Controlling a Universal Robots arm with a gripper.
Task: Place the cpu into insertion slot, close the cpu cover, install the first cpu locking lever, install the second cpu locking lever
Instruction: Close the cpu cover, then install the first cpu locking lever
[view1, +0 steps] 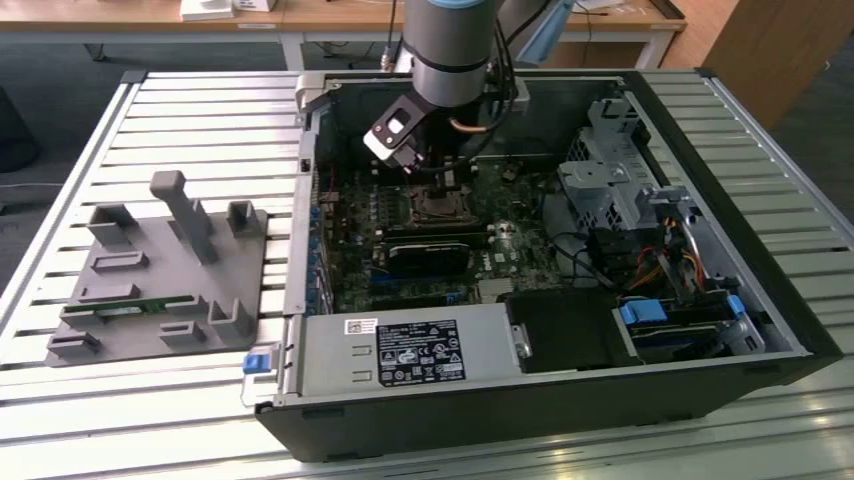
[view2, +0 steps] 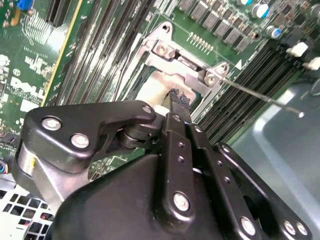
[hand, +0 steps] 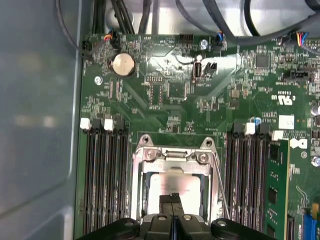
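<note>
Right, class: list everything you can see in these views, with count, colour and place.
computer case: 1, black, open, on the slatted table
motherboard: 1, green, inside the case
cpu: 1, silvery-beige, inside the cover frame
cpu cover: 1, silver, framing the cpu
locking lever: 1, thin metal rod, beside the cover
coin battery: 1, silver, on the motherboard
fixture tray: 1, grey, exterior view's left of the case
arm: 1, grey, above the case
tool: 1, black, shut, tips over the cpu

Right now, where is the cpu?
In the first wrist view the cpu lies on the green board framed by the cpu cover, between two banks of memory slots, right at the tips of the gripper.
</note>
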